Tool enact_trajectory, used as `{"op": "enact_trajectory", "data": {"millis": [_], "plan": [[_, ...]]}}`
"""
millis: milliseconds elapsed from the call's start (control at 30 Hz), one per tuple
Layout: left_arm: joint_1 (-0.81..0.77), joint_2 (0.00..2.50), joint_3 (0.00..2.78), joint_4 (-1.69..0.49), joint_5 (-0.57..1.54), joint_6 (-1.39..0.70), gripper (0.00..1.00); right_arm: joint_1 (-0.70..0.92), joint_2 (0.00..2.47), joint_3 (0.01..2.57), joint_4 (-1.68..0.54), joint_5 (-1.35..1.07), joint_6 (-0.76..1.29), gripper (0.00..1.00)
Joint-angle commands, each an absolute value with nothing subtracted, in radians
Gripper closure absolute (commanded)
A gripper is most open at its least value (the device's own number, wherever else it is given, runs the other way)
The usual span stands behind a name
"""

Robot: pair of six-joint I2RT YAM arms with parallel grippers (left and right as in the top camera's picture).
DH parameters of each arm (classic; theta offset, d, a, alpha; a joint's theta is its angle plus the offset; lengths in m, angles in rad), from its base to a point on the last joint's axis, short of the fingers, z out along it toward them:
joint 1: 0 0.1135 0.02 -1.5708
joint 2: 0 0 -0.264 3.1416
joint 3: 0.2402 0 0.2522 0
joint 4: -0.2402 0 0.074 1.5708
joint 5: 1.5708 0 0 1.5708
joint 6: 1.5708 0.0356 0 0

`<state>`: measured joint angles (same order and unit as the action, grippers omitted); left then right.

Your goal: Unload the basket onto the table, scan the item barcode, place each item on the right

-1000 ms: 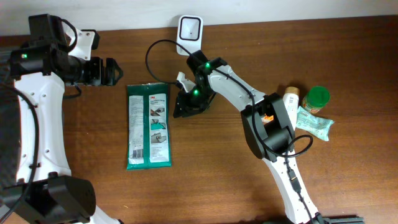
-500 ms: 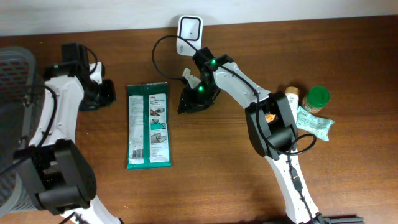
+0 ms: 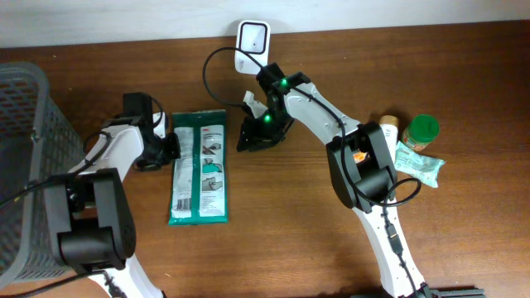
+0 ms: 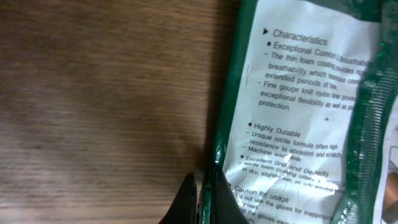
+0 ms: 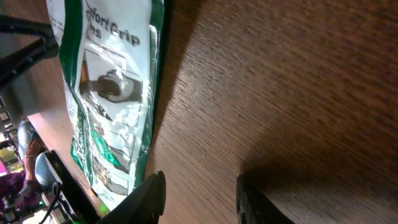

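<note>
Green-white glove packet [image 3: 199,170], brown wood table [image 3: 273,240]

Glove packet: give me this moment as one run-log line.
left tool: shut at glove packet left edge, grip unclear | right tool: open, empty, right of packet | packet: flat on table | scan: not done

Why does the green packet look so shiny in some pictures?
Overhead view: the green packet is evenly lit, its print too small to read. Left wrist view: the text is legible but slightly soft, with white glare on the wrinkled film. Right wrist view: bright reflections streak the plastic, and a dark shadow falls on the table at lower right.
</note>
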<state>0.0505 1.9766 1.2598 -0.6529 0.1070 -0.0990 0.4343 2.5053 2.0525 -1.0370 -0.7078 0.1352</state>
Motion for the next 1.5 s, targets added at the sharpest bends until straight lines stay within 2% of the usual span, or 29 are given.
{"op": "enact_trajectory", "data": {"millis": [0,33,167,433,567,700,933,1067,1167,1267,1367,1467], "plan": [[0.015,2.069,1.24,-0.651,0.135,-0.108,1.0,0.433,2.524,2.062,-1.04,-0.634,0.202,0.64],[0.013,2.088,1.24,-0.65,0.15,-0.109,1.0,0.433,2.526,2.062,-1.04,-0.618,0.231,0.61],[0.014,2.125,1.24,-0.643,0.195,-0.109,1.0,0.439,2.526,2.041,-1.015,-0.616,0.299,0.59],[0.014,2.133,1.24,-0.644,0.196,-0.109,1.0,0.557,2.526,1.912,-0.746,-0.707,0.515,0.6],[0.014,2.133,1.24,-0.644,0.215,-0.109,1.0,0.586,2.526,1.912,-0.582,-0.714,0.519,0.6],[0.014,2.133,1.24,-0.657,0.225,-0.117,1.0,0.527,2.525,1.912,-0.469,-0.816,0.518,0.6],[0.014,2.133,1.222,-0.701,0.282,-0.12,1.0,0.488,2.525,1.913,-0.434,-0.857,0.518,0.59],[0.014,2.133,1.222,-0.708,0.282,-0.12,1.0,0.456,2.498,1.958,-0.592,-0.832,0.444,0.57],[0.014,2.133,1.222,-0.708,0.282,-0.12,1.0,0.428,2.449,2.009,-0.831,-0.666,0.363,0.54],[0.014,2.133,1.222,-0.708,0.282,-0.12,1.0,0.411,2.42,2.015,-1.021,-0.553,0.363,0.48],[0.014,2.133,1.222,-0.709,0.282,-0.12,1.0,0.42,2.428,1.99,-1.128,-0.552,0.362,0.48],[0.014,2.133,1.222,-0.708,0.282,-0.127,1.0,0.454,2.428,1.933,-1.118,-0.558,0.355,0.48]]}}
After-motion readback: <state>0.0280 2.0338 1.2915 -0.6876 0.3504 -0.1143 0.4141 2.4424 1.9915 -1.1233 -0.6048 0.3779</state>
